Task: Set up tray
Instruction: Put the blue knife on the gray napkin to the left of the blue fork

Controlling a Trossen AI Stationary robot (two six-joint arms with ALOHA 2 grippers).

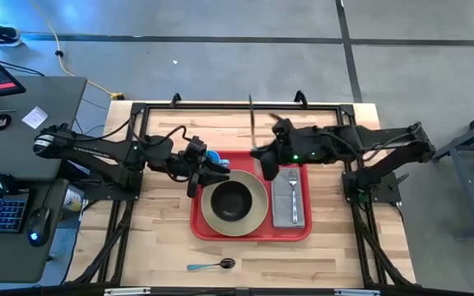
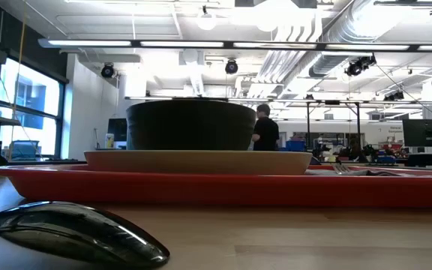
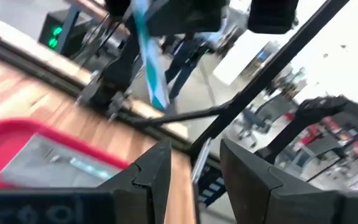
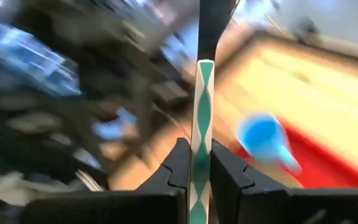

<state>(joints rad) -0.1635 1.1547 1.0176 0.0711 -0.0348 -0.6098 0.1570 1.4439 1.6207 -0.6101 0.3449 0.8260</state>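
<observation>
The tray (image 1: 200, 226) lies at the centre of the tabletop (image 1: 336, 255) between the two arms. On its left half sits a round beige plate (image 1: 257, 215) carrying a dark bowl (image 1: 232, 200); on its right half lies a grey napkin (image 1: 287, 210) with a fork (image 1: 293, 197) on top. A blue cup (image 1: 213, 156) stands at the tray's upper left corner, partly hidden by the left arm. A spoon (image 1: 212, 265) with a light blue handle lies off the tray, on the tabletop nearer the front edge. The right gripper (image 4: 196, 168), above the tray's upper edge just beside the napkin, is closed on a knife (image 4: 199, 137) with a green-and-white patterned handle, held roughly upright. The left gripper (image 3: 194, 171), at the tray's upper left corner near the cup, stands partly open and holds nothing. Judged from this layout, the setting is well advanced: plate, bowl, napkin and fork are placed, while the knife and spoon remain to be set down.
</observation>
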